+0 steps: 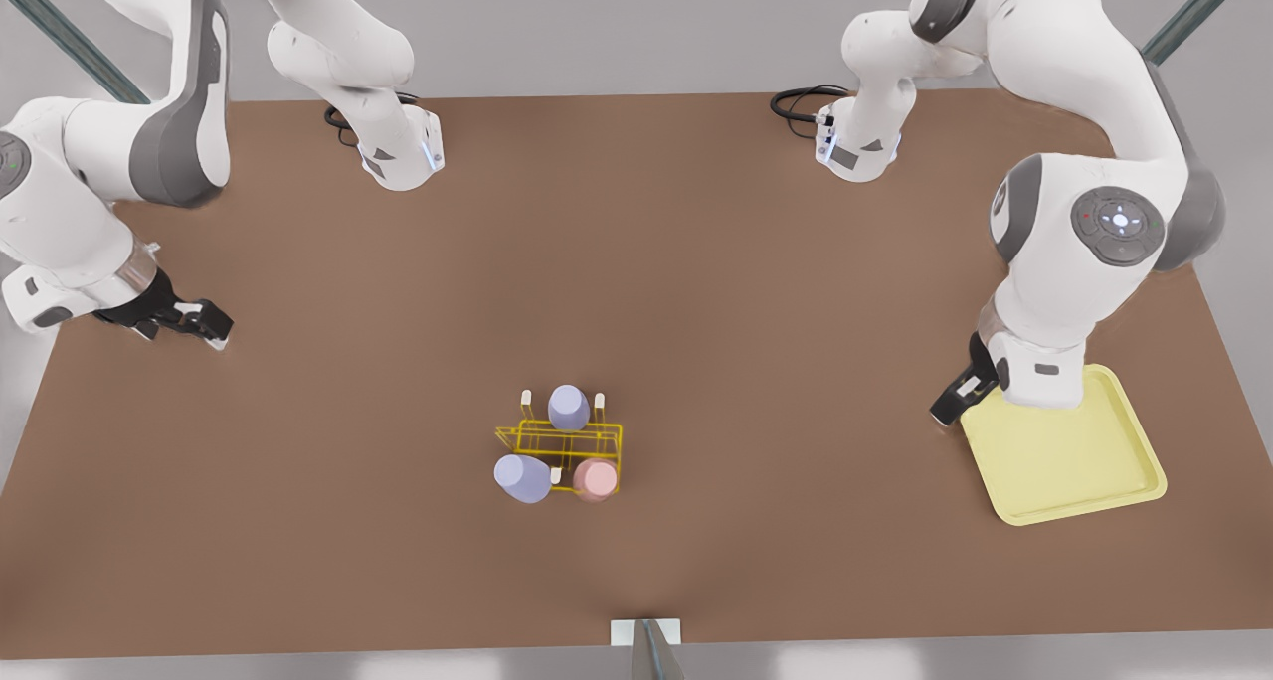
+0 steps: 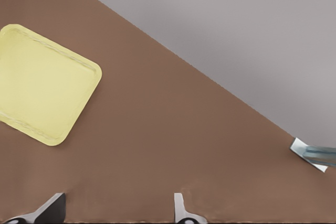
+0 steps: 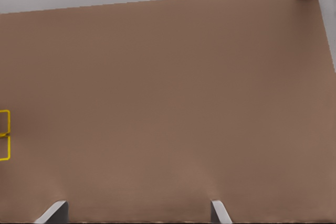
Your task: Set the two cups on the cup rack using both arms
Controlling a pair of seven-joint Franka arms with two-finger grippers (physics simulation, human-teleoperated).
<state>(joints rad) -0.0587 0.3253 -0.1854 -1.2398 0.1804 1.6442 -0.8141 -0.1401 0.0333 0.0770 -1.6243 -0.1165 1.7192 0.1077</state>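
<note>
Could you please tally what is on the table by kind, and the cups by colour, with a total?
Lavender cups: 2, one on the rack's far row, one at its near corner on the front view's left
Pink cup: 1
Rack: 1
Tray: 1
Total: 5 things, 3 of them cups

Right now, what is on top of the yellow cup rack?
Three cups: one lavender cup on the rear row, a second lavender cup, tilted, and a pink cup on the near row. Their pegs are covered.
</note>
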